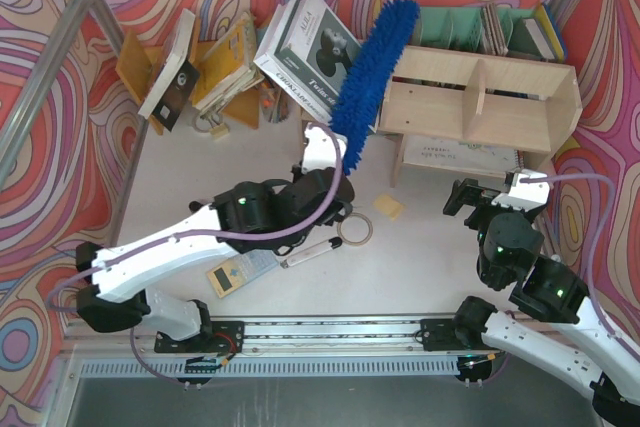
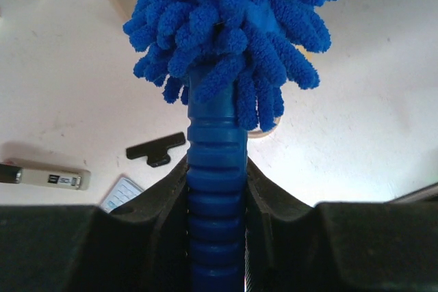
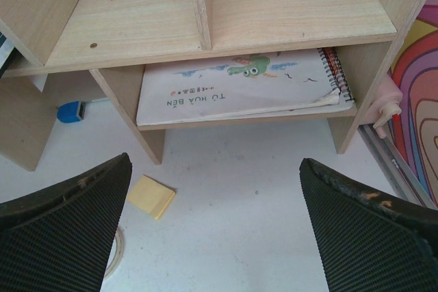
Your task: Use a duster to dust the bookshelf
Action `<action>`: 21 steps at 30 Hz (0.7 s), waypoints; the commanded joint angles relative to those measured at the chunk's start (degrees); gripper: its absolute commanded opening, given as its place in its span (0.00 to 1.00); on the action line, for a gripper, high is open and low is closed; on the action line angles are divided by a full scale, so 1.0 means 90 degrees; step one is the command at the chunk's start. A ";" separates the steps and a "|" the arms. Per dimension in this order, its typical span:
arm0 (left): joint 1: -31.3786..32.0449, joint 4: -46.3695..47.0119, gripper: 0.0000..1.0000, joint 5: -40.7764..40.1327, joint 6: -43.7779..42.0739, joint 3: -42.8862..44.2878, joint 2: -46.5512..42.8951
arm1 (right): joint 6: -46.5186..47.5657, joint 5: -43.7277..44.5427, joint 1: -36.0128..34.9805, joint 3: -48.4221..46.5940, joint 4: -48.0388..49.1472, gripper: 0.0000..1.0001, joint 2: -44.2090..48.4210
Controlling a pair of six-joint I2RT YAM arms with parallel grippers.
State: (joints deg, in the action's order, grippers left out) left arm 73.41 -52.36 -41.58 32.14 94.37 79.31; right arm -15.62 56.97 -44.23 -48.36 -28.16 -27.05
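**Bookshelf [image 1: 440, 112] dusting: light, even strokes**

It stands ahead and right of the left gripper [image 2: 217, 169], which is clamped on the duster [image 1: 372, 57] handle. The fluff lies over its left end. Best sweep rightward along the boards. Facing the lower shelf, the right gripper [image 3: 212, 223] hangs spread, empty.

**Table** [image 1: 190, 162]: a bare white stretch was open at the left. A second open strip lay between the wide-parted right gripper [image 3: 215, 169] and the bookshelf [image 3: 294, 11].

**On the table:** a yellow note pad [image 3: 151, 196] and a tape ring [image 1: 355, 230] sat near the shelf's left leg. A marker [image 1: 310, 250] and a calculator [image 1: 228, 277] lay nearer the front edge.

**Bookshelf, middle level:** two compartments with bare boards, split by one upright divider [image 3: 199, 1]. There was room to reach into either.

**Bottom level:** a spiral notebook [image 3: 239, 87] lay flat, covering most of the board. Only a low gap stood above it.

**Left end:** the duster [image 1: 375, 62] slanted across it, and leaning books [image 1: 305, 47] crowded just beyond.
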 commanded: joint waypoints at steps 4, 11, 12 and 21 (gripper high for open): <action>-0.0012 0.0418 0.00 0.0645 0.0106 0.0247 0.0532 | 0.0097 0.0057 -0.0005 0.0051 0.0127 0.97 0.0003; -0.0012 0.0144 0.00 0.0005 -0.0104 0.0404 0.0306 | 0.0113 0.0029 -0.0004 0.0058 0.0150 0.97 0.0007; -0.0020 0.0101 0.00 -0.0133 -0.0143 0.0391 0.0196 | 0.0119 0.0028 -0.0006 0.0060 0.0156 0.97 0.0020; -0.0014 -0.0078 0.00 -0.1057 -0.0461 0.0139 -0.0875 | 0.0171 -0.0012 -0.0003 0.0080 0.0225 0.97 0.0022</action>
State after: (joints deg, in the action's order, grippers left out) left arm 73.41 -53.49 -44.01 30.33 96.16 76.60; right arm -15.18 56.75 -44.23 -48.25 -27.75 -27.05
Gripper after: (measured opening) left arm 0.346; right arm 0.969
